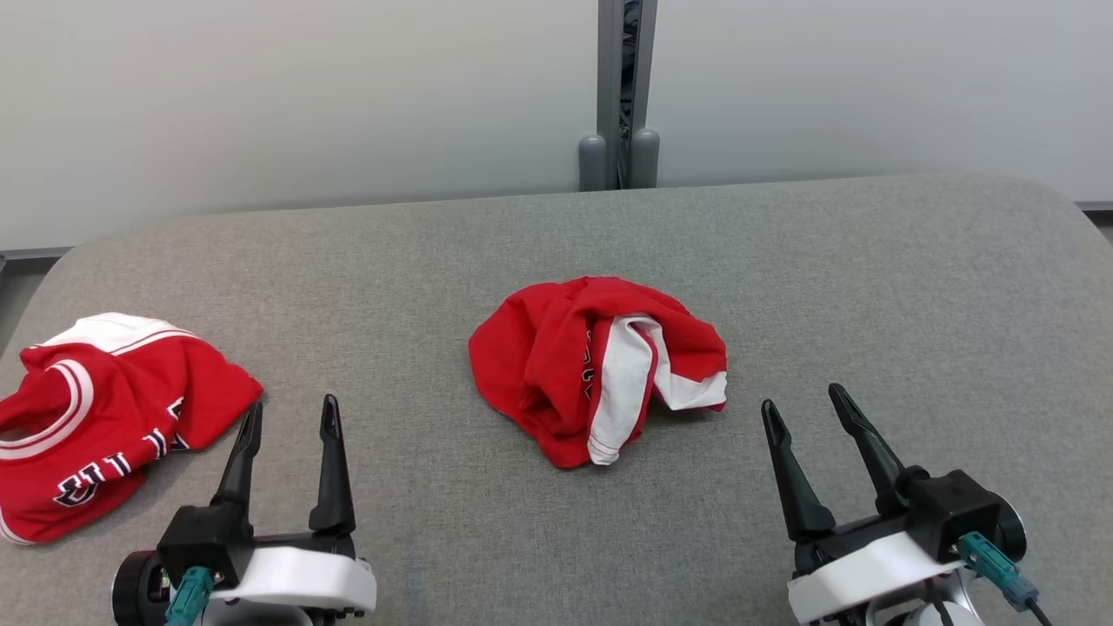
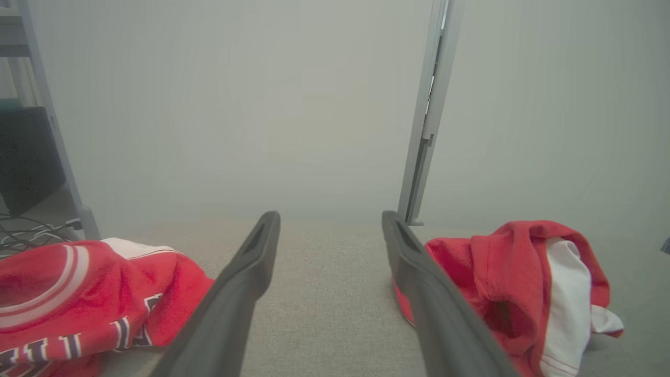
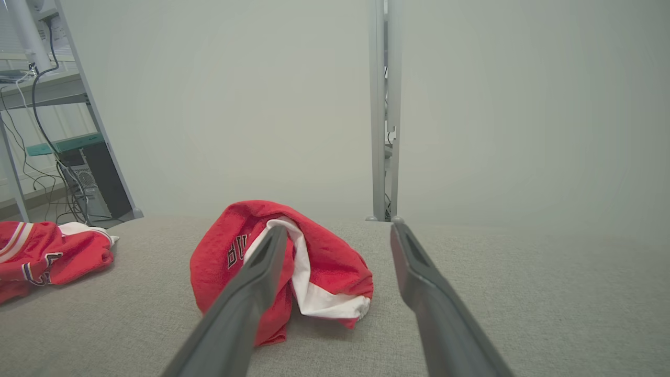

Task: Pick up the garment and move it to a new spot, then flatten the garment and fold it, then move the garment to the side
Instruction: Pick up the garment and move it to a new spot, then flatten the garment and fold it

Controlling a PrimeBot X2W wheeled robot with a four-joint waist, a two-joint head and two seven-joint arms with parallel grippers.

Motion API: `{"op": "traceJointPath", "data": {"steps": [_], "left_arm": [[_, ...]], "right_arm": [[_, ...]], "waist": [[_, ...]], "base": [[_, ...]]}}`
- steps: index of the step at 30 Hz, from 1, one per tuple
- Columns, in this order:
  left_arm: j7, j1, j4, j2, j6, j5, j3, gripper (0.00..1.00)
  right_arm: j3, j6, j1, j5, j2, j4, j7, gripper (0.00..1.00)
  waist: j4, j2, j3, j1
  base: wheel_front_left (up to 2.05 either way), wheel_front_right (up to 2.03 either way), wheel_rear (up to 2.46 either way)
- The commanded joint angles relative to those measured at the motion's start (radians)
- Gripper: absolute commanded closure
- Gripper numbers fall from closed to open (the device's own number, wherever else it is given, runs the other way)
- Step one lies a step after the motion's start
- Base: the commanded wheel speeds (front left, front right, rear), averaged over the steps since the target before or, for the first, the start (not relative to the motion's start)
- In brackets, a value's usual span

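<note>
A red garment with white panels point(image 1: 598, 369) lies crumpled in a heap at the middle of the grey padded table point(image 1: 869, 287). In the left wrist view this crumpled garment point(image 2: 513, 283) is to the right of my fingers; in the right wrist view the same heap point(image 3: 319, 262) is just left of centre. A second red garment with white stripes and lettering point(image 1: 104, 417) lies loosely at the table's left edge. My left gripper point(image 1: 292, 405) stands open just right of that second garment, holding nothing. My right gripper point(image 1: 802, 398) is open and empty, right of the central heap.
A pale wall with a grey post point(image 1: 619, 96) stands behind the table's far edge. Off the table's left side are a shelf frame, cables and a dark computer case point(image 3: 89, 178). Bare grey table point(image 1: 417, 287) stretches between the two garments and to the right.
</note>
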Motion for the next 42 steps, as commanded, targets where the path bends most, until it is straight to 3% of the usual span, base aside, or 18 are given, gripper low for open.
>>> {"op": "traceJointPath", "data": {"steps": [1, 8, 14, 42], "left_arm": [[-0.003, 0.025, -0.016, 0.003, 0.006, 0.002, 0.005, 0.00], [-0.003, 0.074, -0.040, 0.003, 0.006, -0.009, 0.019, 0.00], [-0.003, 0.100, -0.021, 0.003, -0.029, 0.002, 0.023, 0.00], [-0.003, 0.093, -0.007, 0.003, -0.022, 0.058, -0.009, 0.00]], "right_arm": [[-0.010, 0.002, 0.015, -0.001, -0.006, 0.000, -0.002, 0.00], [-0.028, 0.002, 0.039, 0.003, -0.005, 0.010, -0.002, 0.00], [-0.029, 0.002, 0.042, 0.019, -0.005, 0.019, -0.002, 0.00], [-0.040, 0.002, 0.035, 0.009, -0.005, 0.035, -0.002, 0.00]], "waist": [[0.018, 0.0000, -0.016, 0.0000], [0.051, 0.0000, -0.030, 0.0000], [0.065, 0.0000, -0.032, 0.0000], [0.066, 0.0000, -0.028, 0.0000]], "base": [[0.00, 0.00, 0.00], [0.00, 0.00, 0.00], [0.00, 0.00, 0.00], [0.00, 0.00, 0.00]]}}
